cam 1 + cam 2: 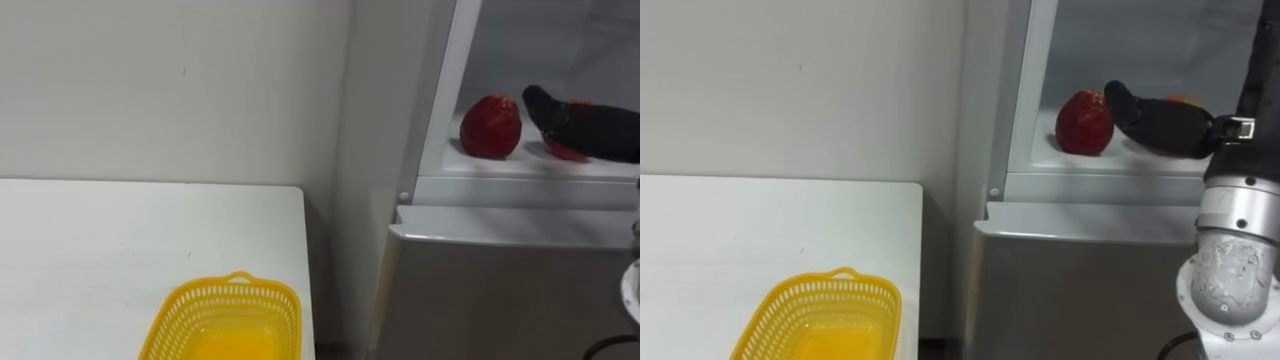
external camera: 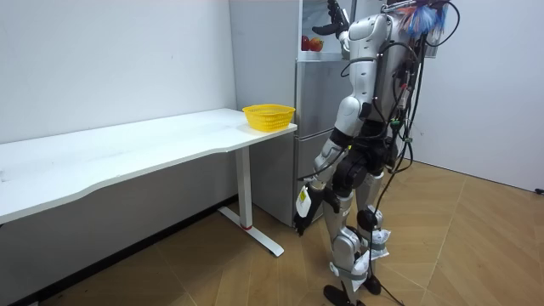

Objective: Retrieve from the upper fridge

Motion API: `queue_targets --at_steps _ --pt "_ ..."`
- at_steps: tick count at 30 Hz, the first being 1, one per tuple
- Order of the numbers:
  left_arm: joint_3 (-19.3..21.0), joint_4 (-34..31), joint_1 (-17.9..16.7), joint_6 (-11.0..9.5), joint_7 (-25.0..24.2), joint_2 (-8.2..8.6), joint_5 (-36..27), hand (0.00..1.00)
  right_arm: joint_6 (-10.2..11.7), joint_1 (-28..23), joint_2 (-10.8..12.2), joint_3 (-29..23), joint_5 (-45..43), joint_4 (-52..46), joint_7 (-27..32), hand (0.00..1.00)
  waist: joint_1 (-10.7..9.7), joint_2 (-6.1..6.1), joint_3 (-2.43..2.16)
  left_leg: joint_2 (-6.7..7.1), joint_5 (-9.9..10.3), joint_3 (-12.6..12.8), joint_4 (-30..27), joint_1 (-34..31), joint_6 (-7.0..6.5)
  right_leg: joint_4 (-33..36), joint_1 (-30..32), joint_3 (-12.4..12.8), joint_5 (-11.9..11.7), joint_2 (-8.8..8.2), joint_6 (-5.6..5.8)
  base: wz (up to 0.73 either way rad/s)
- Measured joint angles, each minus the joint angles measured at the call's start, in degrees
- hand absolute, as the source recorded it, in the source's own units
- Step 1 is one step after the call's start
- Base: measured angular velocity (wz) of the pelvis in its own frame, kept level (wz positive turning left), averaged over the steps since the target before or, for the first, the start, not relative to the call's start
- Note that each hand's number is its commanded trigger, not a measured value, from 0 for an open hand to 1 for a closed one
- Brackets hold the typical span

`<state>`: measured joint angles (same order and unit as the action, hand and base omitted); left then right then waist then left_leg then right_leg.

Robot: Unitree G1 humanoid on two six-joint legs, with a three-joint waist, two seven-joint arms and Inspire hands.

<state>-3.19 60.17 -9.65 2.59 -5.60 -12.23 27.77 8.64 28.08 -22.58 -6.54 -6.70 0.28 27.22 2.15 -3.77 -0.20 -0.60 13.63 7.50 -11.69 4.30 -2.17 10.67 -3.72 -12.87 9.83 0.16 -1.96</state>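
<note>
The upper fridge compartment [image 1: 1110, 170] stands open at the right. On its white shelf sits a red strawberry-like fruit [image 1: 1084, 123]. Just right of it lies a second red-orange fruit [image 1: 563, 151], mostly hidden. My right hand [image 1: 1160, 125] reaches in from the right and lies over that second fruit, its dark fingers [image 1: 541, 104] stretched toward the red fruit. In the room view I stand facing the fridge with the right arm raised into it. My left hand [image 2: 303, 206] hangs low by my thigh.
A yellow mesh basket [image 1: 820, 318] stands empty at the near right end of the white table [image 1: 120, 250], left of the fridge. The fridge's grey lower door [image 1: 1080, 290] is closed. A narrow gap separates the table and the fridge.
</note>
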Motion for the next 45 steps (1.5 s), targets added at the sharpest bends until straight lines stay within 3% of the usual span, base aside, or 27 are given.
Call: queue_targets --at_steps 6,12,19,30,34,38,45 --pt "1.55 0.0 -0.08 0.34 0.02 -0.08 0.01 0.0 -2.5 0.01 -0.26 0.85 -0.41 1.1 -1.71 0.0 0.42 -1.01 -0.07 0.07 -0.05 -0.12 -0.07 -0.16 -0.01 0.0 0.09 -0.03 0.0 -0.05 0.0 0.0" --pt "1.94 -0.02 -0.02 1.16 0.03 -0.11 0.06 0.0 -2.63 0.01 -0.3 0.98 -0.12 1.41 -3.63 0.0 1.68 -1.68 0.01 0.12 -0.08 -0.21 -0.35 -0.1 -0.06 0.01 -0.16 -0.2 0.0 -0.16 0.0 0.01" --pt "2.53 -0.2 -0.02 1.53 -0.09 -0.06 0.05 0.0 -3.82 0.07 -0.31 1.46 1.0 1.68 -6.36 0.0 2.67 -1.57 0.4 0.13 -0.08 -0.7 -0.21 -0.73 -0.07 0.1 -0.12 -0.88 0.0 -0.26 0.0 0.04" --pt "3.1 -0.44 0.13 2.03 -0.06 -0.08 0.01 0.0 -4.55 0.18 -0.46 1.59 6.88 6.77 -8.72 0.0 2.74 -1.48 0.46 0.14 -0.12 -1.1 -0.2 -0.8 -0.08 0.02 -0.02 -1.32 0.0 -0.26 0.0 0.01" --pt "3.13 -0.44 0.27 2.13 -0.06 -0.12 0.02 0.0 -4.61 0.18 -2.49 2.95 6.98 7.08 -10.62 0.0 2.67 -1.64 0.35 0.15 -0.13 -1.22 -0.2 -0.65 -0.08 -0.08 -0.03 -1.34 0.0 -0.26 0.0 0.01" --pt "3.12 -0.44 0.19 2.19 -0.05 -0.21 0.0 0.0 -4.94 0.18 -2.61 3.01 7.23 8.15 -12.01 0.0 2.7 -2.12 0.12 0.15 -0.16 -1.28 -0.21 -0.36 -0.08 -0.13 -0.33 -1.3 0.0 -0.26 0.0 0.0" --pt "3.13 -0.37 -0.1 2.7 -0.07 -0.25 0.0 0.0 -5.76 0.16 -2.61 3.23 9.32 9.98 -14.64 0.0 2.76 -2.53 0.36 0.17 -0.24 -1.26 -0.12 0.26 -0.06 -0.12 -1.23 -1.23 0.0 -0.29 0.0 0.0"
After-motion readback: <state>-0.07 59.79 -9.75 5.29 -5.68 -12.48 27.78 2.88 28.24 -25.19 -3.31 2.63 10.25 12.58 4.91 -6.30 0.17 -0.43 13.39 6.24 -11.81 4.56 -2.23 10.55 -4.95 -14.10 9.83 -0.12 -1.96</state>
